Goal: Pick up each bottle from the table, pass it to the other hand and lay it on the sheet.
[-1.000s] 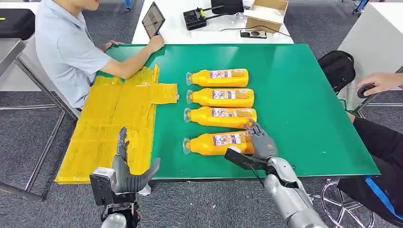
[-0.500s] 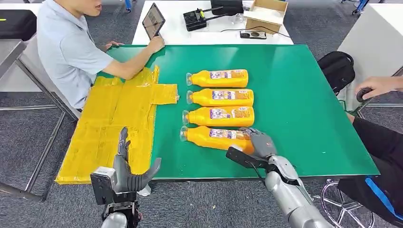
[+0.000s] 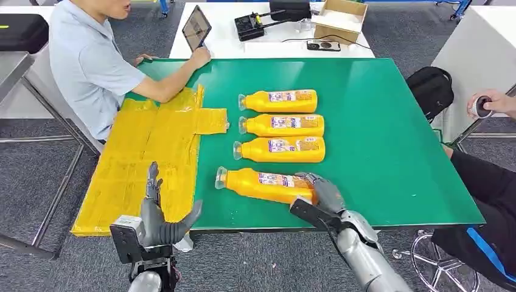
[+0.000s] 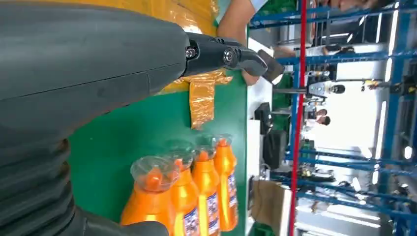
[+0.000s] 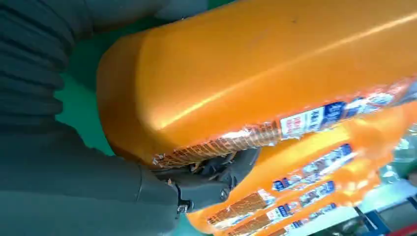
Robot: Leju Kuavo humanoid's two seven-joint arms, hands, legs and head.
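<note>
The right hand (image 3: 322, 193) grips the base end of the nearest orange bottle (image 3: 268, 185), its dark fingers wrapped over the bottle's flat end. That bottle lies tilted across the green desk (image 3: 389, 152), its clear cap pointing toward the yellow sheet (image 3: 146, 158), and sits apart from the other three. In the right wrist view the orange body is pressed against the palm, with a fingertip (image 5: 216, 172) curled under the label; whether the bottle is lifted clear of the desk or just resting on it is hard to tell.

Three more orange bottles (image 3: 280, 125) lie side by side in a neat row farther back, caps toward the sheet, labels up.

The left hand (image 3: 159, 219) hovers off the near edge of the desk beside the sheet's corner, fingers spread and holding nothing.

A person in a light blue shirt (image 3: 85, 61) sits at the far left, one forearm resting on the desk by a tablet (image 3: 196, 25). Another person's hand (image 3: 493, 103) shows at the right edge.
</note>
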